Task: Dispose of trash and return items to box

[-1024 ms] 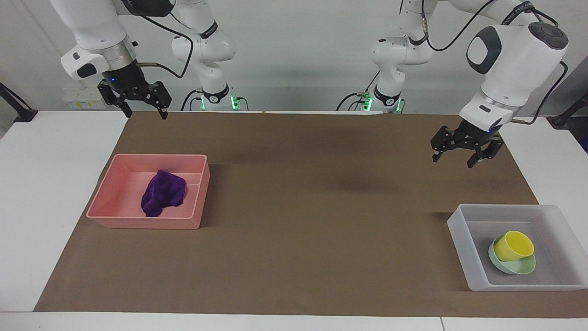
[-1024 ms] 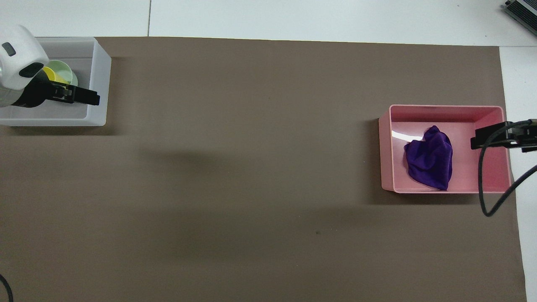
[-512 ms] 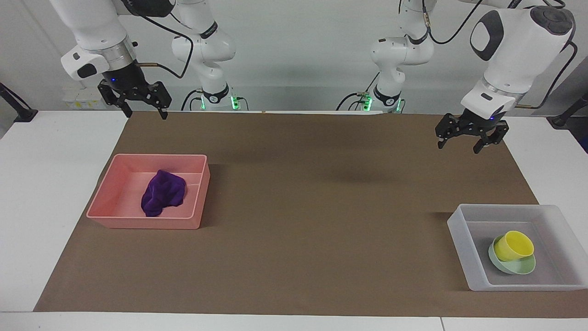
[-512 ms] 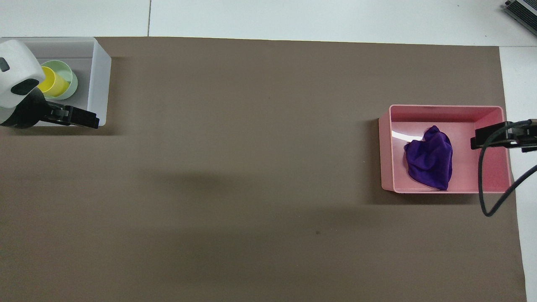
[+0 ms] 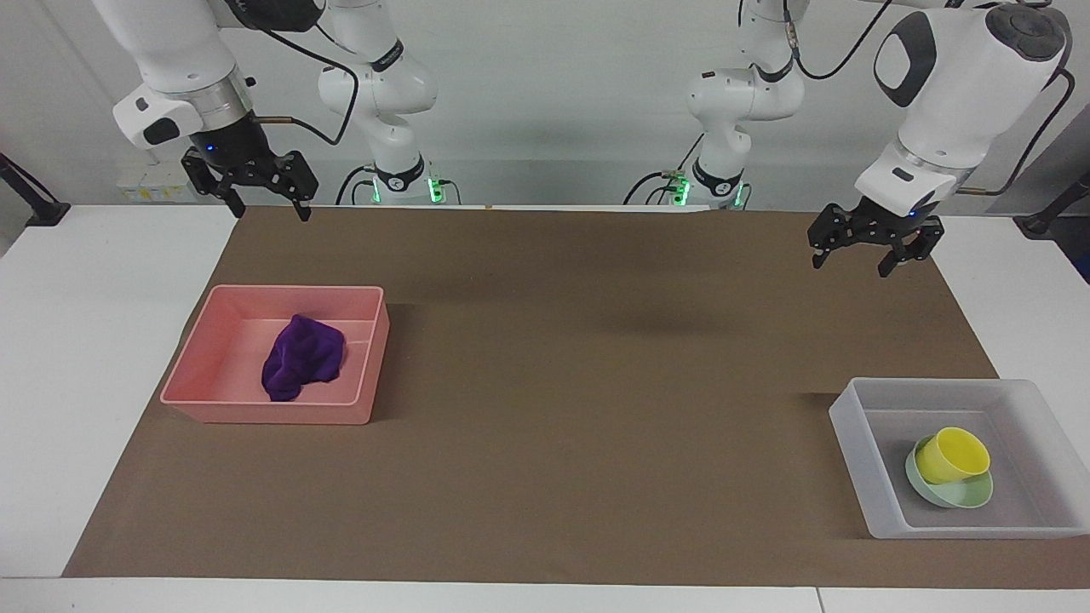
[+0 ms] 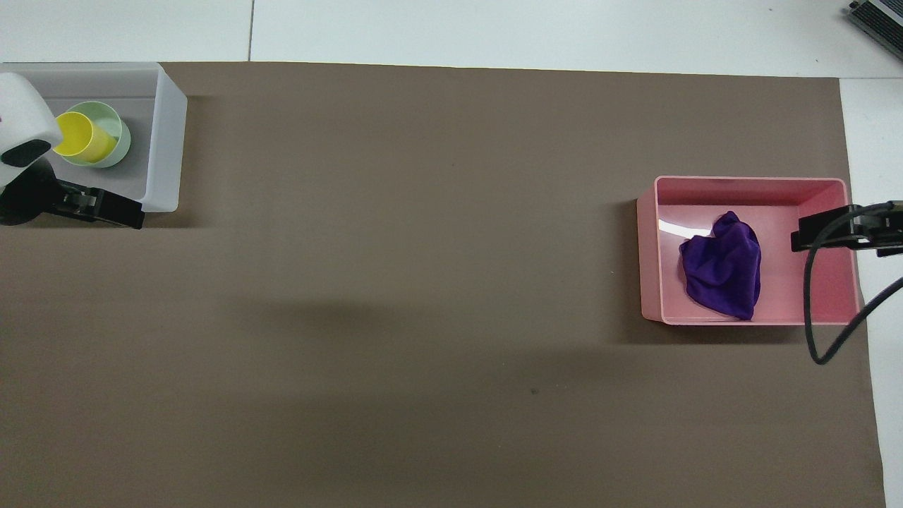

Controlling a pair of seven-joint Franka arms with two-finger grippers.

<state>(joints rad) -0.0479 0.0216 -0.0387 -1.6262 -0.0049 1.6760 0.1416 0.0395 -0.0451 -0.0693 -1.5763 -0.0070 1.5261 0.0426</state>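
Note:
The trash, a deep-purple cloth wad (image 5: pixel 302 358) (image 6: pixel 723 275), lies in the pink bin (image 5: pixel 272 413) (image 6: pixel 748 182). The box (image 5: pixel 851 426) (image 6: pixel 166 141), a translucent whitish bin, sits at the left arm's end of the table. In it the yellow cup (image 5: pixel 952 453) (image 6: pixel 77 135) rests tilted inside the mint-green bowl (image 5: pixel 962 495) (image 6: pixel 116 137). My left gripper (image 5: pixel 851 266) (image 6: pixel 130 215) hangs open and empty above the brown mat, clear of the box. My right gripper (image 5: pixel 269 213) (image 6: pixel 801 240) waits open and empty, high over the mat's edge by the pink bin.
A brown mat (image 5: pixel 545 383) covers most of the white table (image 5: pixel 85 340). The pink bin stands at the right arm's end. The right arm's cable (image 6: pixel 811 317) loops over that bin in the overhead view.
My left gripper has risen and drawn back from above the box toward the robots. The right arm, the cloth, the cup and the bowl have stayed put.

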